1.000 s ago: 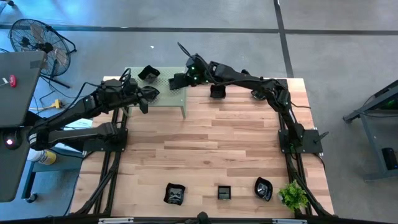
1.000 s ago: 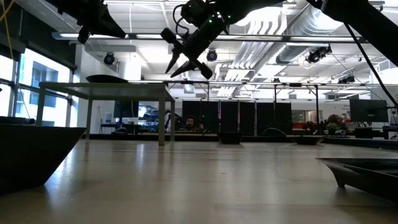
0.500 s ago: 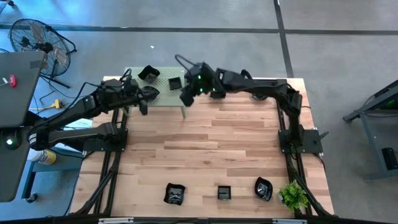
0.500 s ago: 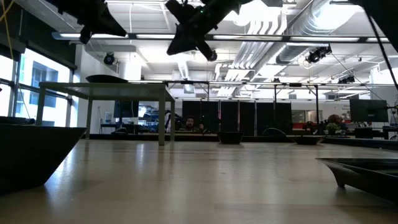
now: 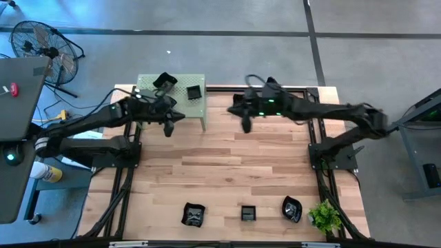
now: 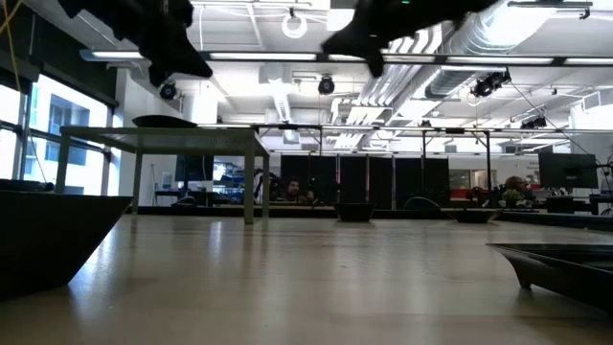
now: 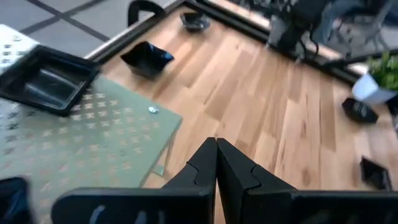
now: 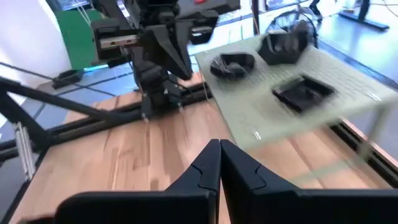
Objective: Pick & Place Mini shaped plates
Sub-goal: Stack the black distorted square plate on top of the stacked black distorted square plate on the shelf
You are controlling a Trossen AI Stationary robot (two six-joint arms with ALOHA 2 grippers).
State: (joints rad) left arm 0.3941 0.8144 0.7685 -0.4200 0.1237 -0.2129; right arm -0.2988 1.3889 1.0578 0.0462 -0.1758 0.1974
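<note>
On the left, the left gripper [image 5: 167, 126] hangs just past the near edge of a small green stand [image 5: 182, 103], over the wooden tabletop [image 5: 227, 172]. Its jaws are pressed together and hold nothing — the left wrist view shows the two fingers shut tight over bare wood.

The green stand sits at the far left of the tabletop. Little black plates rest on top of it: a bent, wavy plate [image 5: 164, 80] at the back and a square plate [image 5: 194, 91] near the right side. The right wrist view shows a third small dish [image 8: 232, 64] up there too.

Moving right, the right gripper [image 5: 246, 124] hovers over the wood, well apart from the stand. Its jaws are also pressed together, with nothing between them.

Down at the near edge of the tabletop three more wait in a row: a rumpled plate [image 5: 193, 214], a little square plate [image 5: 248, 213] and a leaf-shaped plate [image 5: 291, 209]. A small green plant [image 5: 324, 217] stands just beside the last one.

These plates look shiny, hard and light. I think they could be slippery, and they might chip if dropped. The best place to grab one is likely its raised rim — one finger inside, one outside. A gentle squeeze should be enough, and lift it level so it does not slide out.
</note>
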